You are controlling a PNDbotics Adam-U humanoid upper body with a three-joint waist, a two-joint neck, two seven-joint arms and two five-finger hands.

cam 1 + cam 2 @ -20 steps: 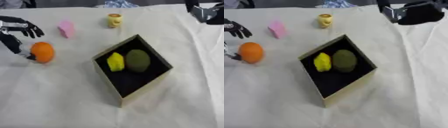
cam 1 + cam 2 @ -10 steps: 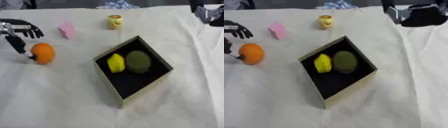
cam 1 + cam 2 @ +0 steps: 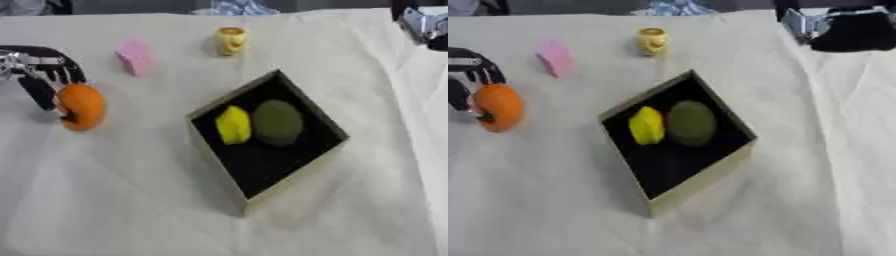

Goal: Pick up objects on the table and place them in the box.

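A table (image 3: 105, 200) covered with a cream cloth is seen from above. A black-lined box (image 3: 262, 165) with pale walls is set cornerwise near the middle of the table. 2 rounded things are held in its far part, touching each other: a dull green one (image 3: 277, 122) toward the right edge and a smaller yellow one (image 3: 233, 125) on its left.

The robot's left hand (image 3: 39, 70) is seen at the left edge of the table, its dark fingers (image 3: 37, 92) spread and pointed down against the left side of an orange ball (image 3: 81, 106). The fingers touch the ball, but it cannot be told whether they are curled round it. The ball is placed well apart from the box, on the cloth.

The right hand (image 3: 855, 30) is shown at the far right corner as a dark shape; how its fingers stand cannot be told.

A pink block (image 3: 134, 56) is laid near the far edge, toward the left. A small yellow cup-like object (image 3: 231, 40) is stood upright to its right, just short of the far edge, beyond the box.
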